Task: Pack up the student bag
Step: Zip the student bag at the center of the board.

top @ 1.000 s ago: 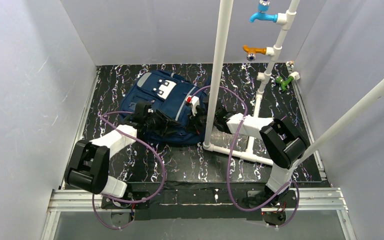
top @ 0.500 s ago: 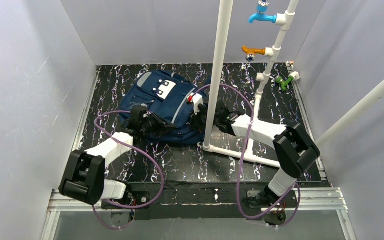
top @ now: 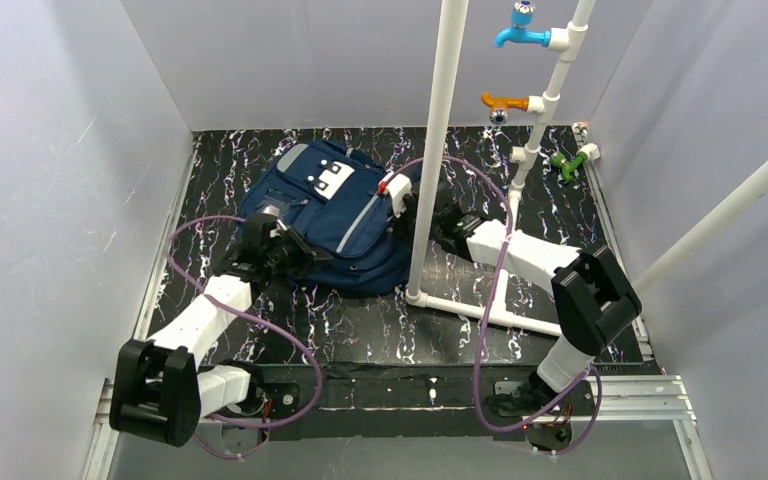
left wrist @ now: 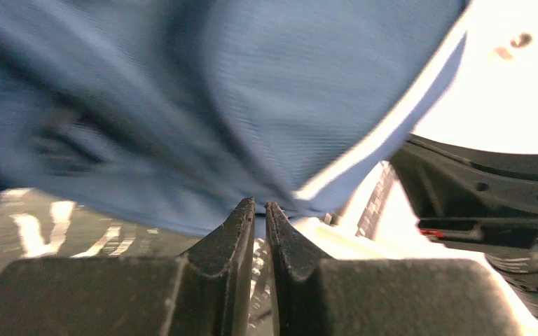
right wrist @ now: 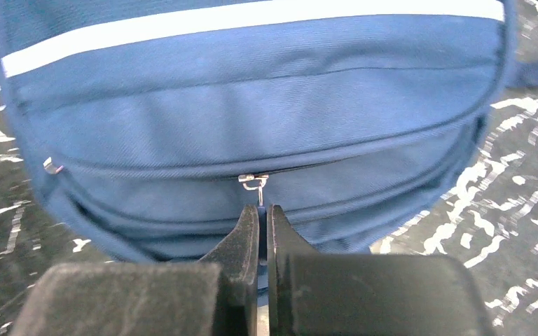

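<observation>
- Right gripper (right wrist: 260, 208): jaws were pressed together, and the tab of the zipper pull (right wrist: 255, 182) ran down into the tips. I read that as a pinch on the pull.
- Left gripper (left wrist: 260, 204): jaws were nearly together with only a thin slit. The hem of the student bag (top: 335, 215) sat right at the tips. It looked like a pinch on fabric; bite depth not visible.
- Step in hand, my read: unzip a compartment. The right should drag the pull along the curved track, not away from it. The left should hold the fabric taut against that pull so the bag doesn't slide.
- Risk: the tab was small and the grip shallow, so it could slip out.
- The bag lay flat on the table (top: 360, 320), left of centre, just beside the white pipe (top: 435, 150).
- Left arm stretched low and forward to the bag's near-left edge. Right arm folded at the elbow, its forearm angled leftward past the pipe to the bag's right side.
</observation>
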